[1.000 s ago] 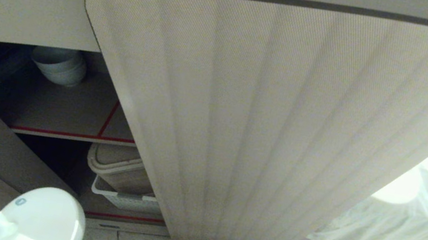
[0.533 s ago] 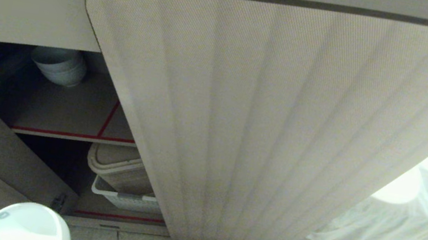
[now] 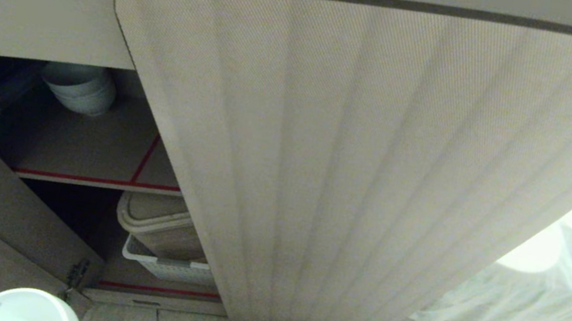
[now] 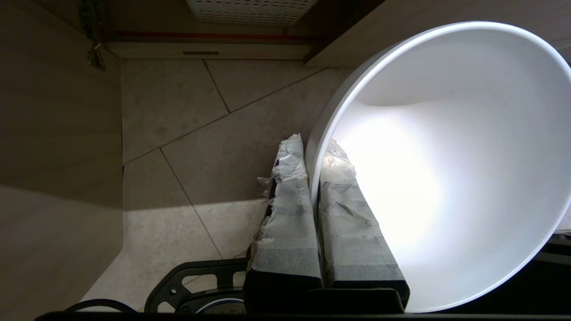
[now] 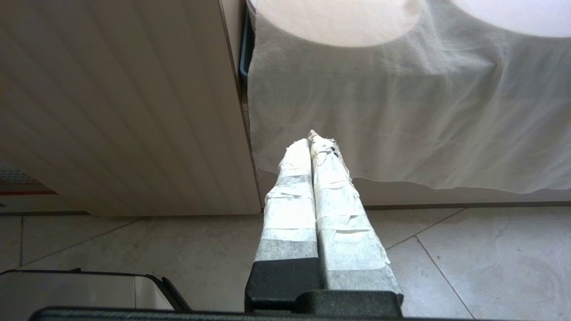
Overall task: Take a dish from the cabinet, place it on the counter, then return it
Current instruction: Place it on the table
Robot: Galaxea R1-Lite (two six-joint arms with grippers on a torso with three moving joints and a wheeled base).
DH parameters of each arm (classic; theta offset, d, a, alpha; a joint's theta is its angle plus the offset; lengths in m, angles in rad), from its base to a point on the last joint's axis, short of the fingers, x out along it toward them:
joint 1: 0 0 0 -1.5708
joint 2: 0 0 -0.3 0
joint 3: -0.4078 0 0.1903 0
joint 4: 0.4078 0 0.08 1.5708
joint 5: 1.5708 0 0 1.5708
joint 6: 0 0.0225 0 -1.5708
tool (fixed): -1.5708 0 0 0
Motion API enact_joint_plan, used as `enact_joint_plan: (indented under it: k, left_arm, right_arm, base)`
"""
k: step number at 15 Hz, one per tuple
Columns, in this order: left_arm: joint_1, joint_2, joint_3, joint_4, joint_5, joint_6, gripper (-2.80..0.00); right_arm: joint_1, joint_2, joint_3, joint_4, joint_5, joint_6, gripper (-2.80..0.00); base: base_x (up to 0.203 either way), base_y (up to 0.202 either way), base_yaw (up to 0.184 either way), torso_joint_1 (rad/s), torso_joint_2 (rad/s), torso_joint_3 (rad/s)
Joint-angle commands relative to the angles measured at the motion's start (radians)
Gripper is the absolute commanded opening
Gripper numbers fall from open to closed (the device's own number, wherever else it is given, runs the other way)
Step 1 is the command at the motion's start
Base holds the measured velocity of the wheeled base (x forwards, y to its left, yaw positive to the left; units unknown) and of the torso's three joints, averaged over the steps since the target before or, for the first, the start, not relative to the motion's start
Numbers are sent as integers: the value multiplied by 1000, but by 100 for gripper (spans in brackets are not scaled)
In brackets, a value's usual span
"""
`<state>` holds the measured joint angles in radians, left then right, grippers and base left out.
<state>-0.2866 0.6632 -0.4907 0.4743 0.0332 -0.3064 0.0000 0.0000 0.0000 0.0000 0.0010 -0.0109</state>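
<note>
Low at the cabinet's foot: the left gripper [image 4: 312,147] holds the dish [image 4: 446,169] by its rim, above the tiled floor [image 4: 200,147].
Grip: one taped finger [image 4: 285,214] lies outside the wall, the other inside, clamped on the rim.
Dish: white, deep-sided, tilted, mouth facing the wrist camera; in the head view only its edge [image 3: 24,308] shows at the lower left.
Cabinet [image 3: 354,165]: ribbed door closed, plain left door swung open; a stack of white bowls [image 3: 80,88] sits on the red-edged upper shelf.
Right gripper [image 5: 312,142]: taped fingers pressed together, empty, before a hanging white cloth [image 5: 401,102].
</note>
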Motion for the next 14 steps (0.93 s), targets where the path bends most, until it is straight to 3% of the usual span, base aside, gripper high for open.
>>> enact_joint_plan:
  k: [1,14]
  left_arm:
    - [0,-1,1,3,1,-2,-280]
    - [-2,4,0,15,-1,-2,-280]
  right_arm:
    - [1,0,0,0,0,0,-280]
    - [0,0,0,0,0,0,-280]
  base:
    - [0,0,0,0,0,0]
    - [0,0,0,0,0,0]
